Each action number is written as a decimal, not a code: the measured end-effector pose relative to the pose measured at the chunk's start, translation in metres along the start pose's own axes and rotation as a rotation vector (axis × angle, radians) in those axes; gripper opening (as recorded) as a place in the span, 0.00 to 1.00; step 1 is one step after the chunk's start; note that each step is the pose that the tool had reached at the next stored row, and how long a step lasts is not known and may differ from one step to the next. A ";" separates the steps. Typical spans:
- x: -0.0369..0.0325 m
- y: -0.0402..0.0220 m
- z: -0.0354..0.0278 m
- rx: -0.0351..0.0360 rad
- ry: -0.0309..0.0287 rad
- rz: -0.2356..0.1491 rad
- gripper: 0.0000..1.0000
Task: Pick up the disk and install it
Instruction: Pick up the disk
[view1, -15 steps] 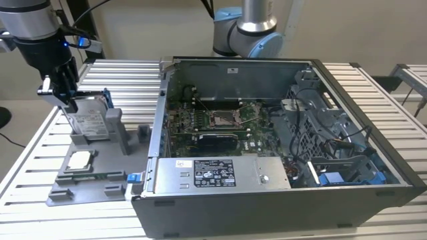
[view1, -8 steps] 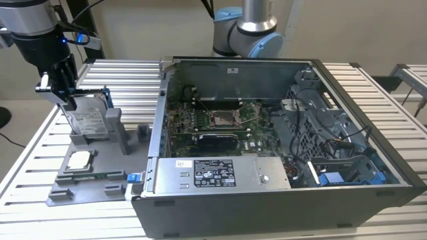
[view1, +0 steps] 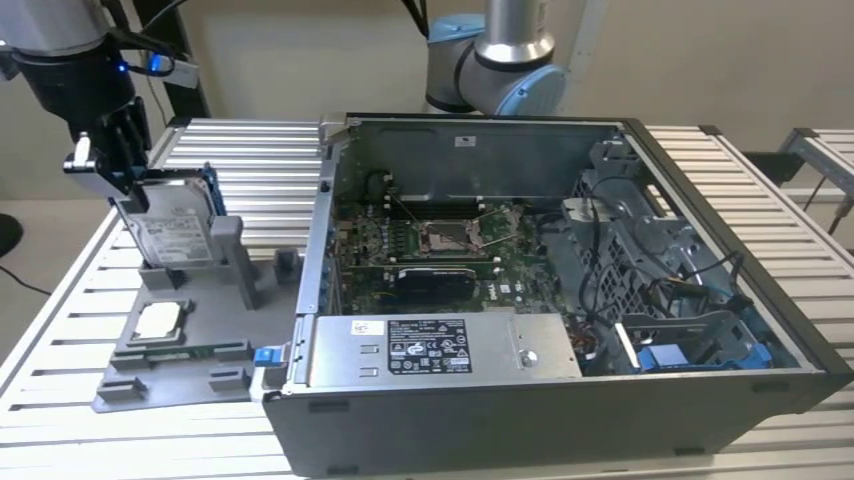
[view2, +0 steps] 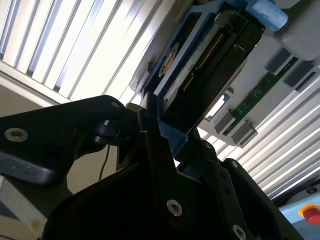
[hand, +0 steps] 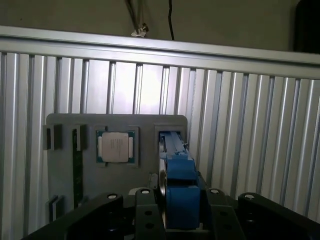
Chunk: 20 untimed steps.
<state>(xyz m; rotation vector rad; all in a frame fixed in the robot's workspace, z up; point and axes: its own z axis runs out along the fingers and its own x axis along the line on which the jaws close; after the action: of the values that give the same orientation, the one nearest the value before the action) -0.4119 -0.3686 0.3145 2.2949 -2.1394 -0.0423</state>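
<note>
My fingers (hand: 146, 212) clamp the disk (view1: 174, 228) by its upper end. Its long axis runs 11 to 5 o'clock in the exterior view, lower end at the grey holder (view1: 200, 335), 9 o'clock of the computer case (view1: 534, 420).

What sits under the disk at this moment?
The disk stands upright in a grey stand on the grey tray, with the gripper clamped on its top edge. Its lower edge is hidden inside the stand.

Place: robotics lab or test workshop.
Bench: ribbed aluminium table (view1: 754, 195), across the frame.
Machine: robot arm (view1: 501, 60), upper centre.
Workpiece: opened computer case (view1: 534, 420), centre right.
Fixture: grey parts holder (view1: 187, 368), lower left.
</note>
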 end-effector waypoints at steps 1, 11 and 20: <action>-0.0001 0.0000 -0.0031 0.0001 0.0000 0.000 0.00; -0.0004 0.0009 -0.0190 0.0010 -0.0003 0.002 0.00; -0.0009 0.0047 -0.0326 0.0125 -0.0058 0.005 0.00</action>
<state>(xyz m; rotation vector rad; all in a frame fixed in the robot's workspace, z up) -0.4160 -0.3686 0.3472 2.2985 -2.1547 -0.0358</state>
